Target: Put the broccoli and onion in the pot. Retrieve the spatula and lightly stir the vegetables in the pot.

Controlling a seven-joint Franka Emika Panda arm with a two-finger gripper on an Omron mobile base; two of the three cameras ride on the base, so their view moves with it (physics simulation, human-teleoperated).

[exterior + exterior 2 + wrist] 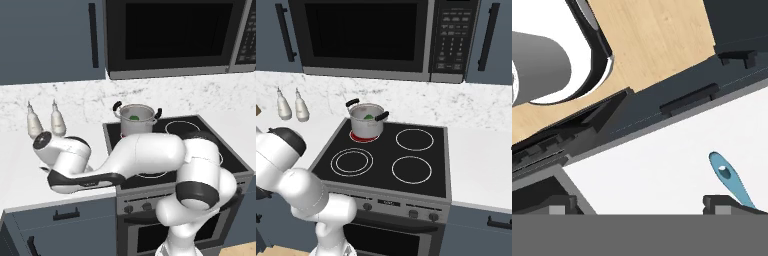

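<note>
**A:** Where is the pot [136,119] sitting?

**B:** It is standing upright on the back left burner of the stove [421,185], and that burner is glowing red beneath it in the right base view. Something green, apparently the broccoli [369,116], is lying inside it. The onion cannot be made out in the pot from these angles.

**A:** And what is the arm doing?

**B:** It is reaching low and to the left, over the white counter [20,165] beside the stove, with the hand pointing down at the countertop. Two white bottles [46,121] are standing against the marble backsplash just behind it.

**A:** Is the gripper [642,202] holding anything?

**B:** No. In the hand view its two dark fingertips [721,201] are standing wide apart, with bare counter between them, so the jaws are spread and gripping nothing.

**A:** Where is the spatula [728,176] lying?

**B:** It is lying flat on the white counter, near the counter's front edge. In the hand view its light-blue end with a small hole is showing just beside the right-hand fingertip, and the rest is running behind that fingertip, so contact cannot be judged. It is well apart from the pot.
</note>
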